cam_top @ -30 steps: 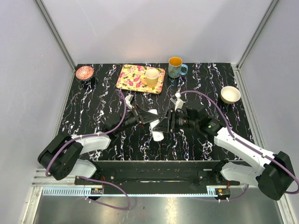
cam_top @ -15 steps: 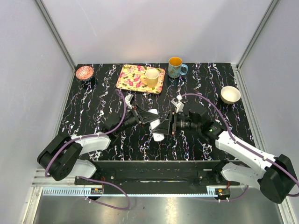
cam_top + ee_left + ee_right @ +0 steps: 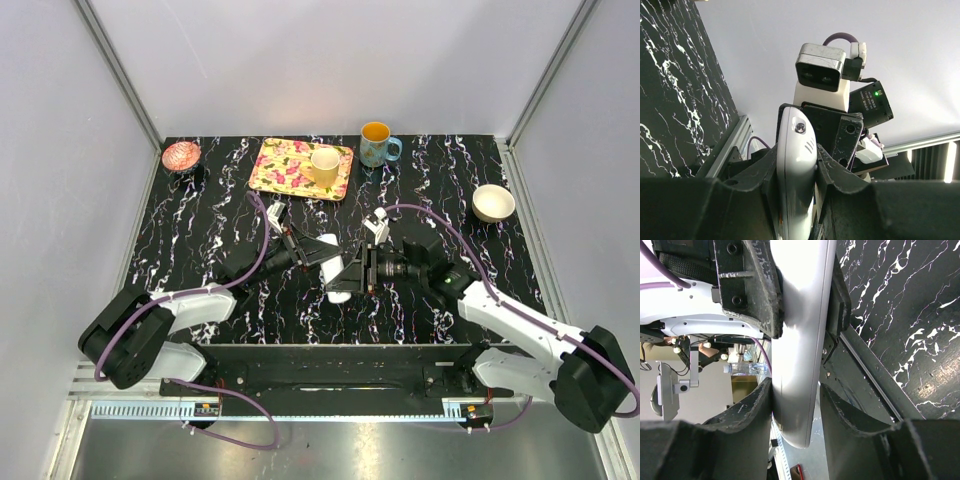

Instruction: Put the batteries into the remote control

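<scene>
Left pincer: clamped on remote control. Right pincer: shifted slightly leftward since earlier, gripping same remote; its middle hidden overhead.

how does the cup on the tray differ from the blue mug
The cup is pale yellow; the blue mug is blue outside, orange-yellow inside. The cup stands on the floral tray; the blue mug stands straight on the table. Both stand upright, mouths up.

Over the middle of the black marbled counter, the white remote control is gripped from the left by the left pincer and from the right by the right pincer. A floral tray carrying a yellow cup is seen at the back.
</scene>
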`<state>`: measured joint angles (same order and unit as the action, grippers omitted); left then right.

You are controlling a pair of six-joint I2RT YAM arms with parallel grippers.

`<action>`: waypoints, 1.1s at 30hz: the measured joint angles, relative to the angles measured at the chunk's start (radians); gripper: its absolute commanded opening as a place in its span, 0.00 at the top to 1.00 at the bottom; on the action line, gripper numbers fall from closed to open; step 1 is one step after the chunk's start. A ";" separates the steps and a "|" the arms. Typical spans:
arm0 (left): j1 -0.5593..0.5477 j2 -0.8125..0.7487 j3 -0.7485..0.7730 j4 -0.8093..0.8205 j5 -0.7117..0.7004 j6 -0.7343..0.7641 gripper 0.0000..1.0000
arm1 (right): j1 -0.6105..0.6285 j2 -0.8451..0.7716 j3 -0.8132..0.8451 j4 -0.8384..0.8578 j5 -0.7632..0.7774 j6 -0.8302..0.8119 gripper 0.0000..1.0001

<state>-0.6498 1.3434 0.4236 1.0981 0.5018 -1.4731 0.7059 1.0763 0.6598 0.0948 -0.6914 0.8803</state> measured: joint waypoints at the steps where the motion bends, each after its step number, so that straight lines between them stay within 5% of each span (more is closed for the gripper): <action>1: 0.000 0.000 0.000 -0.003 0.000 0.003 1.00 | 0.000 0.005 0.000 0.001 -0.002 0.000 1.00; 3: 0.000 0.000 0.000 -0.009 0.000 0.007 1.00 | 0.000 0.011 0.000 0.002 -0.003 0.000 1.00; 6: 0.000 0.000 0.000 -0.013 0.000 0.014 1.00 | 0.000 0.012 0.000 -0.002 -0.002 -0.001 0.67; 8: 0.000 0.000 0.000 -0.013 0.000 0.019 1.00 | 0.000 0.012 0.001 -0.008 -0.002 -0.003 0.57; 20: 0.000 -0.011 0.000 -0.012 -0.016 0.023 1.00 | -0.019 -0.035 0.002 -0.053 0.020 -0.012 0.50; 22: 0.000 -0.014 0.000 -0.012 -0.017 0.024 1.00 | -0.022 -0.035 0.002 -0.056 0.020 -0.011 0.58; 23: 0.000 -0.014 0.000 -0.011 -0.017 0.024 1.00 | -0.022 -0.035 0.002 -0.056 0.020 -0.011 0.77; 26: 0.000 -0.014 -0.001 -0.013 -0.019 0.026 1.00 | -0.024 -0.036 0.003 -0.047 0.014 -0.007 1.00; 33: 0.000 -0.016 -0.001 -0.005 -0.014 0.009 1.00 | -0.032 -0.019 0.004 -0.021 -0.021 0.002 1.00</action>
<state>-0.6495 1.3277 0.4229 1.0931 0.4873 -1.4643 0.6735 1.0569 0.6636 0.0738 -0.7124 0.8818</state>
